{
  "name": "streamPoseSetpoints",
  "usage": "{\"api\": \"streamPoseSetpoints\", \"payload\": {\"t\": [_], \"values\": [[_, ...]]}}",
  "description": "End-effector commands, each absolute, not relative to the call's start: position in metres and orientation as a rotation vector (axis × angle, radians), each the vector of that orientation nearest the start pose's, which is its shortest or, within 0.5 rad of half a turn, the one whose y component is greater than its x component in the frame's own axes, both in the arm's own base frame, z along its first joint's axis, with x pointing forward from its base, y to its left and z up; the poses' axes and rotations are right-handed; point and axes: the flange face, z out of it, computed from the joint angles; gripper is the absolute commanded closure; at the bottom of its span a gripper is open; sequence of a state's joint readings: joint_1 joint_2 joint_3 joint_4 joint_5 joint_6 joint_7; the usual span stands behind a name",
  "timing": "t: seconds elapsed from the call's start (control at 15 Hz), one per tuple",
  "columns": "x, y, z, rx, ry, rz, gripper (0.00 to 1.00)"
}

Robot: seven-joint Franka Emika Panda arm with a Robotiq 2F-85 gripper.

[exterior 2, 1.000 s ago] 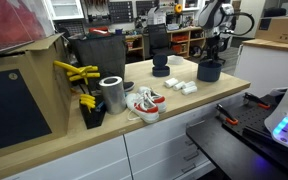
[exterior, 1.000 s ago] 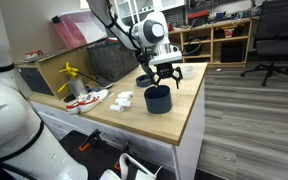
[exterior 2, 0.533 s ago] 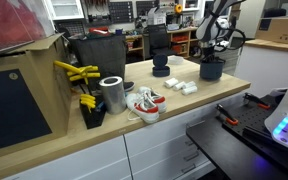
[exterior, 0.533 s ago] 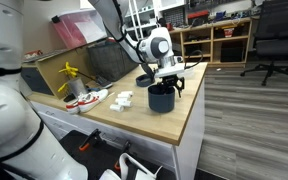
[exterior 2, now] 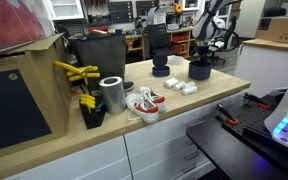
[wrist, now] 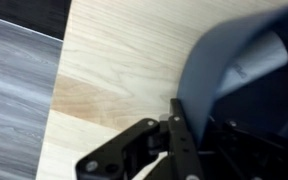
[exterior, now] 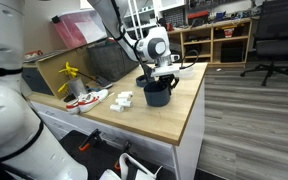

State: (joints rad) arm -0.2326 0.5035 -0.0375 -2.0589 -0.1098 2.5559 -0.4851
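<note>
One dark cup [exterior: 156, 98] (rim in gripper [exterior: 161, 83])

In an exterior view the camera stands off the corner of the counter [exterior: 174, 125], raised, looking down across it toward the shelves [exterior: 219, 40]; mid distance; a white robot body [exterior: 9, 110] fills the near left; in an exterior view it sits low at the counter [exterior 2: 194, 100] front, looking along its length; both exterior views share the shoes [exterior 2: 144, 102] and the pot [exterior: 157, 95]; wrist view is very close, looking straight down past the gripper [wrist: 174, 150] onto pot, counter and floor [wrist: 14, 90].
</note>
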Motion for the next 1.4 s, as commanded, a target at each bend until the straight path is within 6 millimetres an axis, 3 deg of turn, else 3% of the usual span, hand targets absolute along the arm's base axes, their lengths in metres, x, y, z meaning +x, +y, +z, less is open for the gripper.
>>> {"api": "streamPoseSetpoints", "payload": {"t": [0.0,0.53,0.8,0.93,1.33], "values": [[0.572,-0.143,0.214,-3.141,-0.45,-0.157,1.0],[0.571,-0.122,0.268,-3.025,-0.464,-0.861,0.99],[0.572,-0.109,0.287,-2.922,-0.473,-1.038,0.99],[0.562,-0.111,0.285,-2.91,-0.481,-0.876,0.99],[0.528,-0.148,0.272,-3.034,-0.339,-0.337,0.99]]}}
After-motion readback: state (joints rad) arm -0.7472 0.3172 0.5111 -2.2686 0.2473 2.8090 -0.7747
